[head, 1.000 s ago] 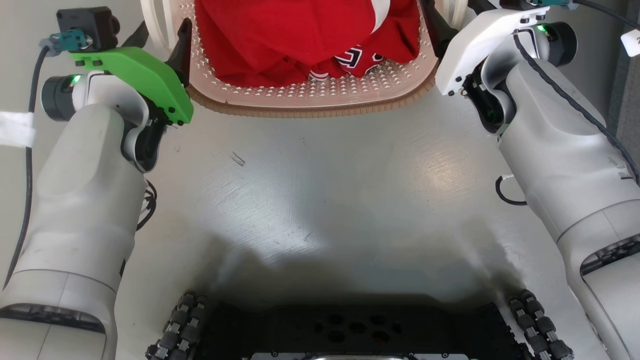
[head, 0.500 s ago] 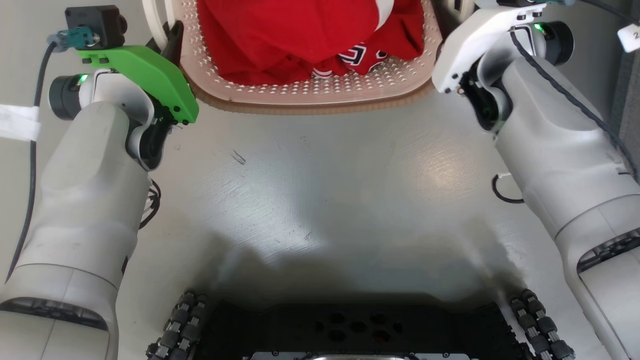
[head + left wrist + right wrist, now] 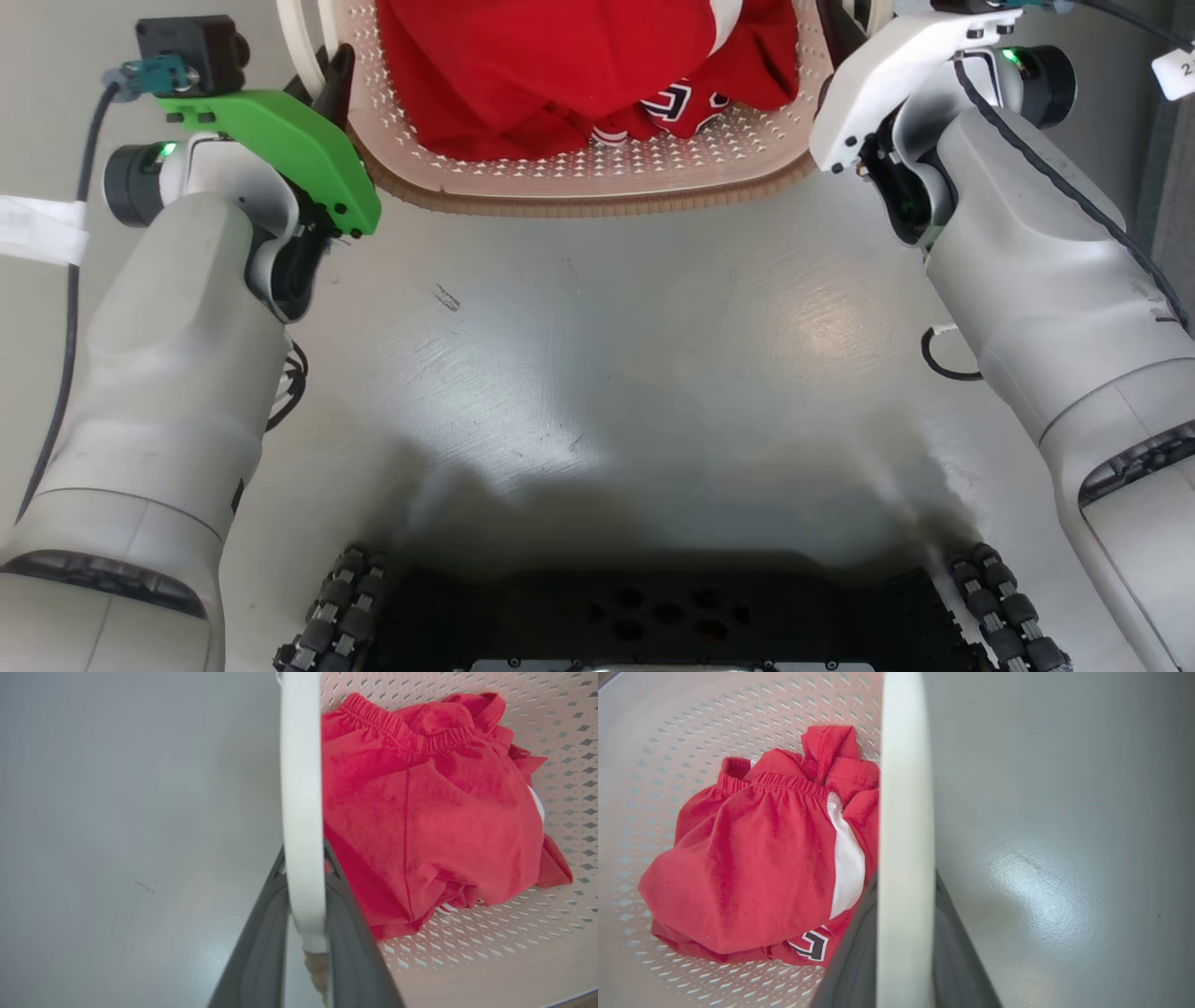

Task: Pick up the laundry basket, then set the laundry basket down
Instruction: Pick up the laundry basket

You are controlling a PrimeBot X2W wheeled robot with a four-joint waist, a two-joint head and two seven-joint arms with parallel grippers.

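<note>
Gripping looks like the step in hand: the laundry basket [image 3: 597, 182] sits betw. both arms at the top of the head view. The left gripper [image 3: 304, 858] is clamped on the left handle [image 3: 301, 788], the right gripper [image 3: 906, 877] likewise on the right handle [image 3: 906, 765], each white bar pinched betw. two dark fingers.

To carry it well, I'd say:
- Move both arms together, same height & speed, so the basket doesn't tilt or twist out.
- Don't squeeze inward; thin perforated plastic prob. flexes.
- Lower straight down till the base meets the grey floor [image 3: 597, 373], then let go both sides at once.

The load looks light: red shorts [image 3: 752, 858] w/ elastic waistband and white side stripe, bunched up, so shifting cargo is a minor worry.

Hard to make out:
- Whether the basket is off the floor or resting on it; no view shows its underside.
- The far half of the basket, cut off by the head view's top edge.
- How deep each grip goes, as the handles partly mask the fingertips in the wrist views.
- The black-and-white lettering, folded under and unreadable.
</note>
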